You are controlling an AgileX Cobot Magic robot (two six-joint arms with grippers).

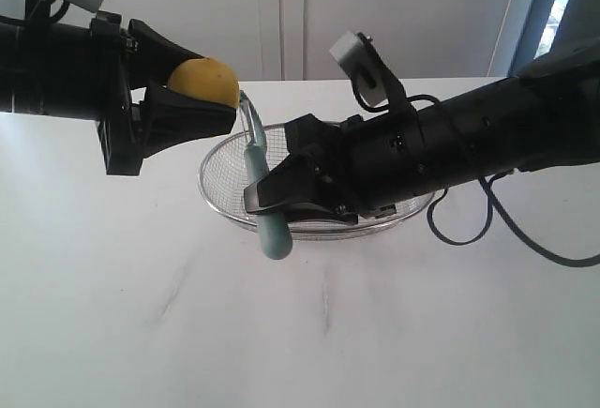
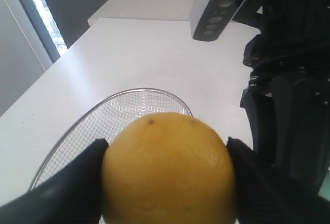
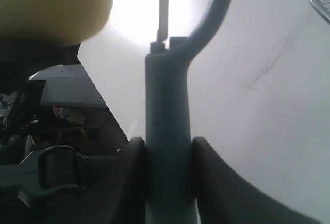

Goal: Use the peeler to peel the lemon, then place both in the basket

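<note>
- Left gripper: fingers clamped on either side of the lemon, which is held in the air over the white table, just left of the basket.
- Peeler: upright, with the grey blade head uppermost and just beside the lemon; the teal handle hangs in front of the basket rim.
- Basket: wire mesh, resting on the table behind the peeler.
- Right gripper: fingers closed around the peeler handle.
</note>
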